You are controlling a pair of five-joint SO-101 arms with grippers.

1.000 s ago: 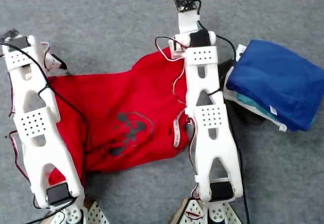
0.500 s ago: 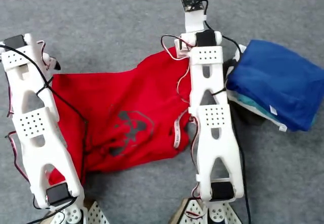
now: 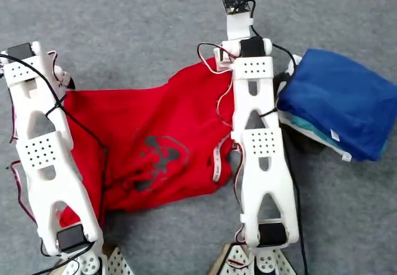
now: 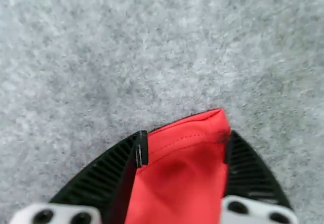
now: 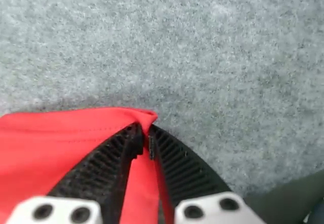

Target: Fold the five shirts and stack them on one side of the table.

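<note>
- High view shows you the red shirt [image 3: 155, 144] lying spread on the grey desk [image 3: 124, 33], between the two arms, near the blue pile [image 3: 338, 101] of folded shirts.
- Your left hand [image 4: 185, 143] is open around one red corner; your right hand [image 5: 144, 133] pinches another edge tight.
- I think the shirt is soft, light and floppy, so hold it by corners and lift both sides together.

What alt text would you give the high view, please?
A red shirt lies on a grey table, the left arm and right arm each at one far corner. A stack of folded shirts, blue on top, sits beside the right arm.
</note>
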